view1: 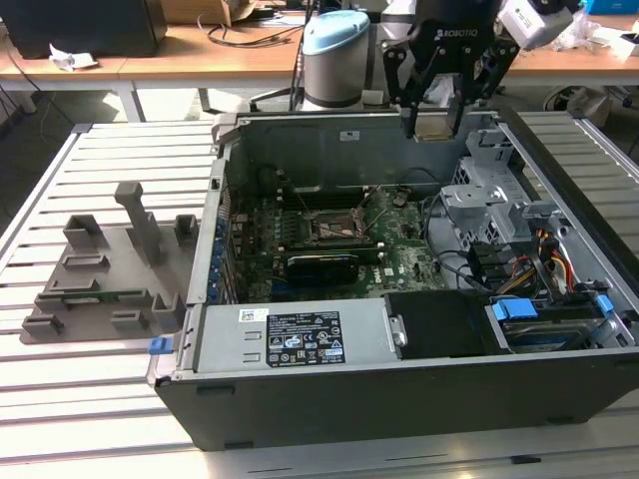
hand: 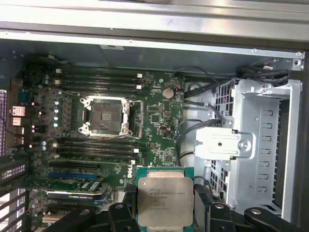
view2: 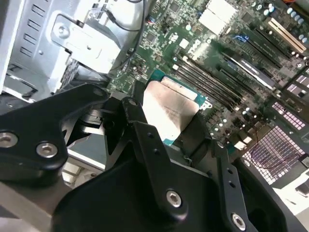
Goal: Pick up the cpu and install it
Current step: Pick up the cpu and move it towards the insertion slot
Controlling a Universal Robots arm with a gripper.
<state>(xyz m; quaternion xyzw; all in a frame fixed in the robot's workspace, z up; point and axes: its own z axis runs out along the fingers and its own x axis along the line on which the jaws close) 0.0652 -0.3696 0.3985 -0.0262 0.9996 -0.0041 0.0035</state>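
The cpu [view1: 431, 127] is a small flat square chip with a silvery-grey top and a green rim. My gripper [view1: 432, 118] is shut on it, holding it in the air over the inside of the open computer case [view1: 399, 399]. In both wrist views the cpu [hand: 165, 199] [view2: 166, 113] sits flat between the black fingers [hand: 121, 212]. The motherboard's dark metal-framed socket [view1: 329, 228] [hand: 105, 116] lies open and empty below, nearer the exterior view's left than the chip.
A grey plastic fixture with upright posts [view1: 110, 269] stands on the slatted table at the exterior view's left. Inside the case are a silver drive cage [hand: 251, 145], loose cables [view1: 469, 269] and memory slots [hand: 96, 79] around the socket.
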